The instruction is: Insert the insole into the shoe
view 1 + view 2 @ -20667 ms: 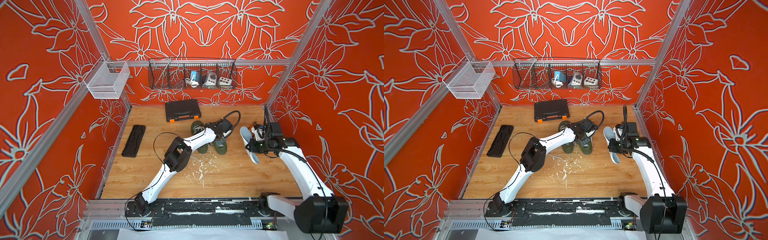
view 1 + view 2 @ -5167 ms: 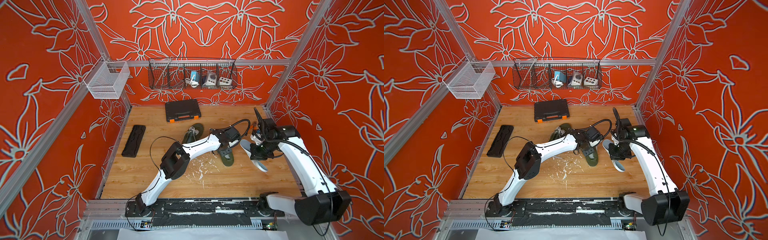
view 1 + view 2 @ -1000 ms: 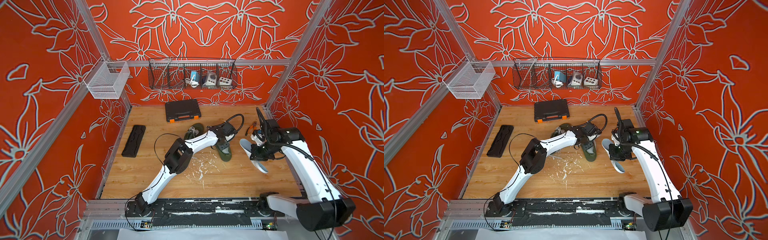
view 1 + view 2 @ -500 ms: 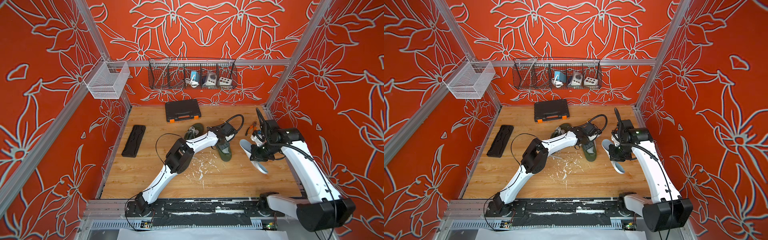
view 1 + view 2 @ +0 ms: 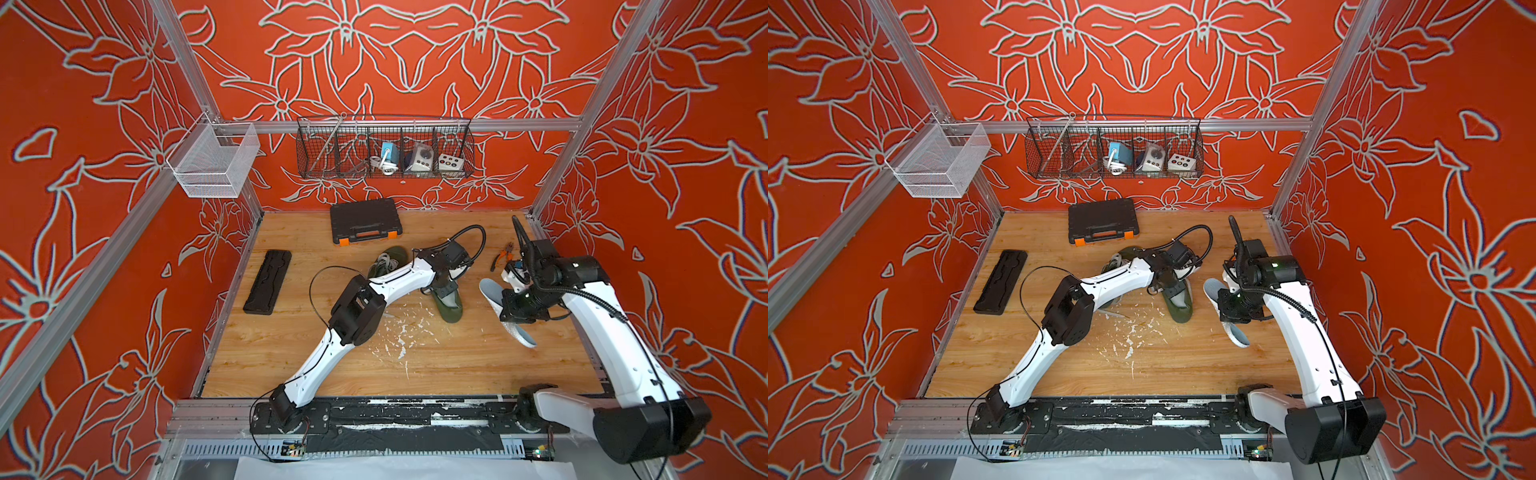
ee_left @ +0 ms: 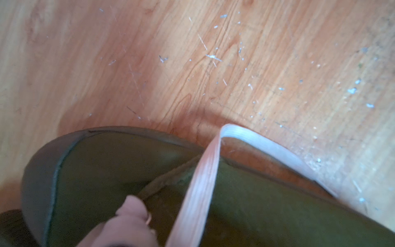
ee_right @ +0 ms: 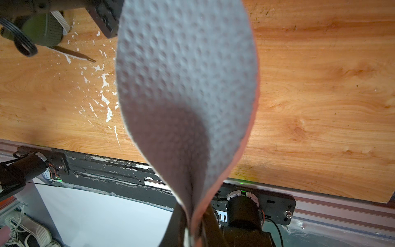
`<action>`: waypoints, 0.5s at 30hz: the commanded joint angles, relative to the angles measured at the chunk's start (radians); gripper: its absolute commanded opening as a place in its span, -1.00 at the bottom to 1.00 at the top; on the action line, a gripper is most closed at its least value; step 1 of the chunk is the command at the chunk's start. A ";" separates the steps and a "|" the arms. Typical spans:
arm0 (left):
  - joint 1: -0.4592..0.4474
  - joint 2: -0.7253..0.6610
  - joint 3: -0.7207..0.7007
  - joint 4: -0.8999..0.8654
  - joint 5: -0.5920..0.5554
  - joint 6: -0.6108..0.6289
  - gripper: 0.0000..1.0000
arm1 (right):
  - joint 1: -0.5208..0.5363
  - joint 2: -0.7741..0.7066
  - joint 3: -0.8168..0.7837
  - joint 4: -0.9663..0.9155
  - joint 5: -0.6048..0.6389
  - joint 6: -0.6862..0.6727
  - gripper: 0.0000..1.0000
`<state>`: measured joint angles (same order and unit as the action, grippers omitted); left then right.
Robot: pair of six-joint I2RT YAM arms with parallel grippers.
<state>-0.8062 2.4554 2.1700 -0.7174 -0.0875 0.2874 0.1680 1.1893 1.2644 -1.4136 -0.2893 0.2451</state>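
The grey insole (image 5: 491, 292) hangs clear of the table (image 5: 436, 370) near its right edge, pinched by the right gripper (image 5: 515, 311), whose jaws stand narrow on it; its lower end tips toward the front edge. The green shoe (image 5: 451, 309) lies just right of the table's centre, heel toward the front edge, near the insole but apart. The left gripper (image 5: 442, 286) sits fully closed at the shoe's opening, though a grip cannot be told. A second shoe (image 5: 388, 258) lies rearward behind the left arm; a black case (image 5: 365, 224) lies by the rear edge.

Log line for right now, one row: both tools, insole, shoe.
left tool: shut at green shoe opening | right tool: shut on insole | insole: apart from green shoe, not inserted
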 commanded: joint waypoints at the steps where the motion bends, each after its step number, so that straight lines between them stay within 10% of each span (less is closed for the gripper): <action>1: 0.013 -0.041 0.046 -0.102 -0.004 0.004 -1.00 | -0.005 -0.017 -0.008 -0.022 -0.006 -0.015 -1.00; 15: 0.052 -0.075 0.114 -0.246 0.180 -0.096 -1.00 | 0.116 0.051 -0.046 -0.058 -0.014 -0.034 -1.00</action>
<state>-0.7727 2.4428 2.2536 -0.8822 -0.0120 0.2359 0.2459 1.2133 1.2324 -1.4258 -0.2974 0.2367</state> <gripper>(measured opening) 0.047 0.113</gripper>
